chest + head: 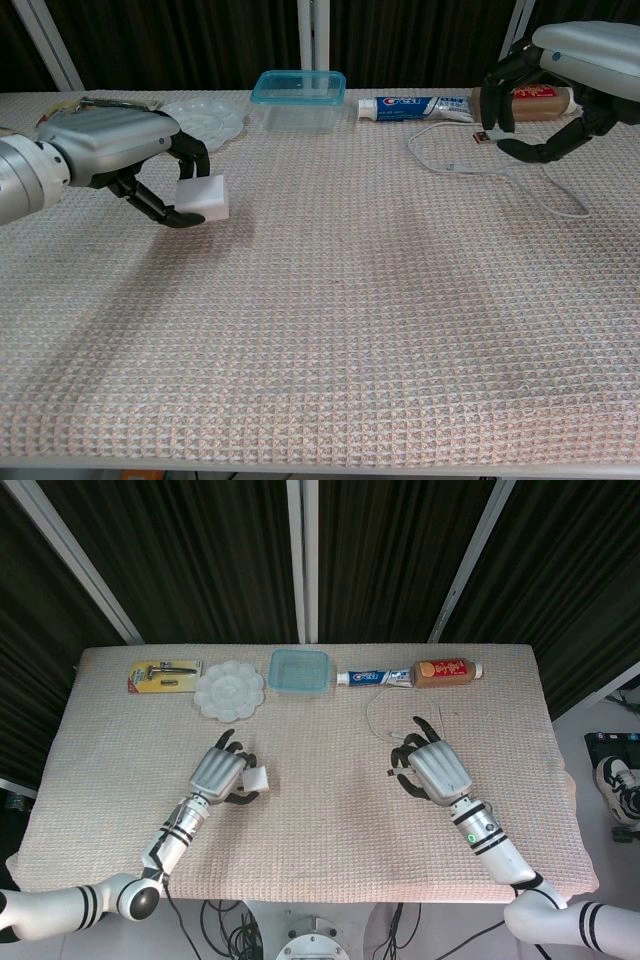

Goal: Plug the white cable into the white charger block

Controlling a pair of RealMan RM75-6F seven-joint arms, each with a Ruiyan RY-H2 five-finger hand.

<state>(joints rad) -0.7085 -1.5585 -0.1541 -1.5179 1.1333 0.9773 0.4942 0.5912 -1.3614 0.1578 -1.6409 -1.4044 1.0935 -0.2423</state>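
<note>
one charger block (202, 192), one cable (500, 172), one razor pack (164, 674), one palette (229, 690), one container (299, 670), one tube, one bottle.

We see, along worktop's (330, 820) far edge: packaged razor (165, 674), white paint palette (229, 690), teal container (299, 670), toothpaste tube (374, 678), brown bottle (447, 669).

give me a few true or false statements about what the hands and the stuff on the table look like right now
1. The left hand holds the white charger block clear of the table cloth. True.
2. The right hand pinches the plug end of the white cable. True.
3. The cable is already plugged into the charger block. False: the two are far apart, one in each hand.
4. The whole cable hangs in the air. False: most of it lies looped on the cloth.
5. The toothpaste tube lies along the far edge, beside the blue container. True.
</note>
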